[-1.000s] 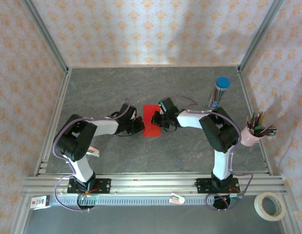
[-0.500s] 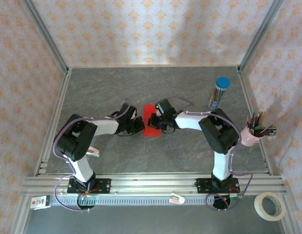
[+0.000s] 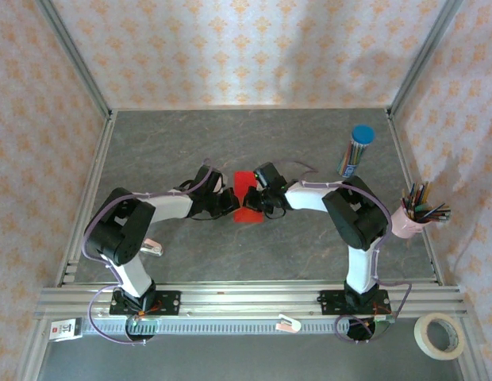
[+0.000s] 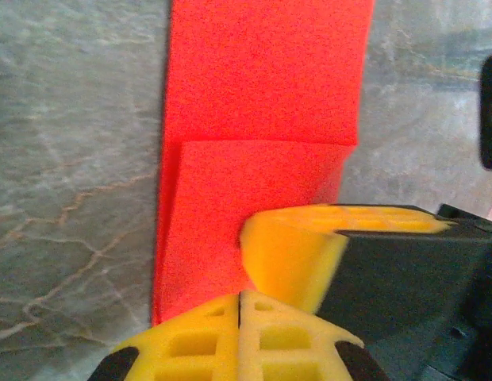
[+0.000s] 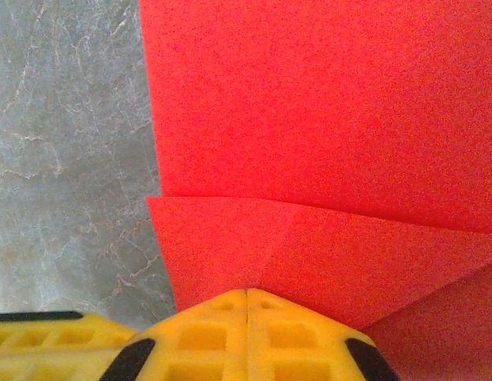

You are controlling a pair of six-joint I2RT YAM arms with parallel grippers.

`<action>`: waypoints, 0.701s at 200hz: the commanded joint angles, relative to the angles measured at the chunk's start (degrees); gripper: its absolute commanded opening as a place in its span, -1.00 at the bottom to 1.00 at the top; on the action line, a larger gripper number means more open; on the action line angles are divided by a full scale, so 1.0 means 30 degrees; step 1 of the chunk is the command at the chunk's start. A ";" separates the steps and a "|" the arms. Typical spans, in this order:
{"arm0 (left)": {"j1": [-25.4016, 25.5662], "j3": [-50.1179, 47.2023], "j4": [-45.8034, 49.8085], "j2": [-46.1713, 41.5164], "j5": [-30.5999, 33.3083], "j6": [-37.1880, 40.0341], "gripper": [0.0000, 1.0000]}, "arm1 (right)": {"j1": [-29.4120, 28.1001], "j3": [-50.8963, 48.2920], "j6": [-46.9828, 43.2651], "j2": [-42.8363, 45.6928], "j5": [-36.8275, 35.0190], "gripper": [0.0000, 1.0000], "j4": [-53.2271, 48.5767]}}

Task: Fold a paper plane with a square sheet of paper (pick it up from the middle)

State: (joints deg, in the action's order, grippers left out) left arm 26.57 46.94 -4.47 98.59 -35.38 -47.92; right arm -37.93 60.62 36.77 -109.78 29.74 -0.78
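The square sheet of paper (image 3: 245,190) is bright red and lies flat mid-table, with a flap folded over its near part (image 4: 246,198) (image 5: 309,246). No paper plane is in view. My left gripper (image 3: 231,204) comes in from the left, shut, its yellow tips (image 4: 240,295) pressing on the flap's edge with nothing between them. My right gripper (image 3: 255,201) comes in from the right, also shut, tips (image 5: 246,292) resting on the folded flap. The two grippers touch side by side over the paper's middle, partly hiding it from above.
A blue-capped tube of coloured pencils (image 3: 355,151) stands at the back right. A pink cup of pencils (image 3: 413,216) sits by the right rail. A tape roll (image 3: 440,335) lies outside the frame at the near right. Grey tabletop (image 3: 230,143) surrounds the paper.
My right gripper has slid left and further onto the paper, closing up against the left gripper. The visible red area has become narrower. The left arm has barely moved.
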 commanded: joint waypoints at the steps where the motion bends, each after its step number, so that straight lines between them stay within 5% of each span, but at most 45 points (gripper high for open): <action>1: 0.0314 -0.0444 0.0101 -0.0076 -0.0615 0.0091 -1.00 | -0.0041 -0.0180 0.0136 -0.0659 -0.0765 -1.00 -0.0563; 82: 0.0443 -0.0694 0.2616 0.0831 0.2467 0.0630 -1.00 | 0.0213 -0.0356 -0.0303 -0.0441 -0.1000 -1.00 -0.0045; 140: 0.0431 -0.1977 0.2354 0.0950 0.2472 0.0374 -1.00 | 0.2800 -0.0627 -0.1283 0.0007 -0.1486 -1.00 0.1065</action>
State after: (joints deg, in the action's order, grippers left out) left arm 27.77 44.60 -4.25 99.81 -32.77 -47.22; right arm -34.52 59.57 35.00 -109.78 30.55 1.83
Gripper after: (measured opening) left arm 0.046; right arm 0.039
